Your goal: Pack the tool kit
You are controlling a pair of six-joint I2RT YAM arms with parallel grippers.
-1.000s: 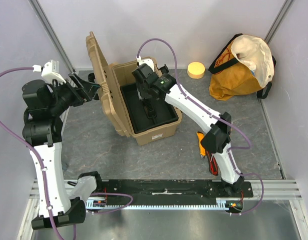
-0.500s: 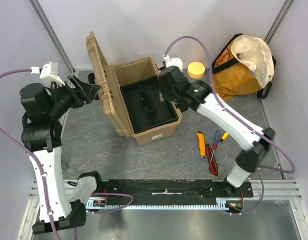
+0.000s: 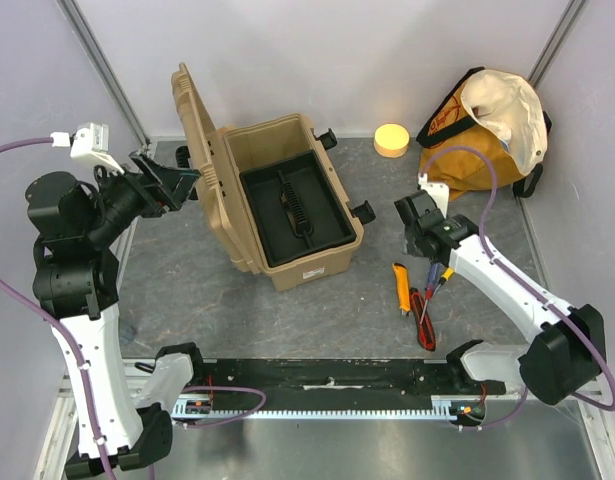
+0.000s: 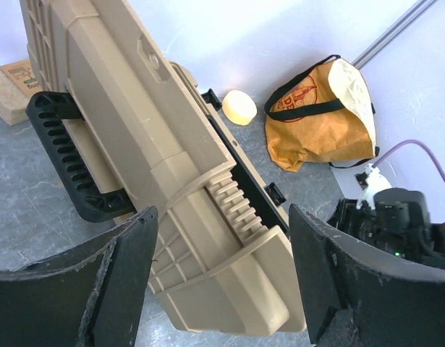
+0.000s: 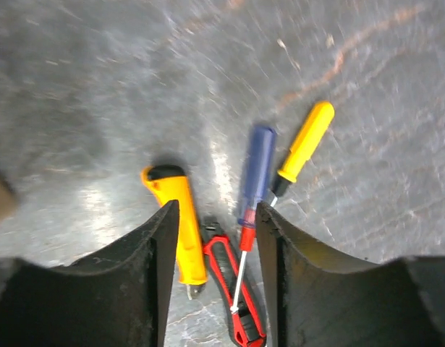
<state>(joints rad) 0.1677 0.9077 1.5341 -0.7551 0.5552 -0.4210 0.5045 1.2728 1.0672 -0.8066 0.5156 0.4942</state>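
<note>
Right hand (image 5: 213,217), spread, is hovering over the loose tools (image 5: 255,173), probably needing to pinch one next; left hand (image 4: 221,224), spread, is facing the toolbox lid (image 4: 135,123).

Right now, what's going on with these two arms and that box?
They are packing the tool kit, which sits open with a black tray inside. The right gripper hangs open and empty over loose tools on the table: a yellow knife, a blue screwdriver, a yellow screwdriver and a red knife. The left gripper is open beside the raised lid, holding nothing.
</note>
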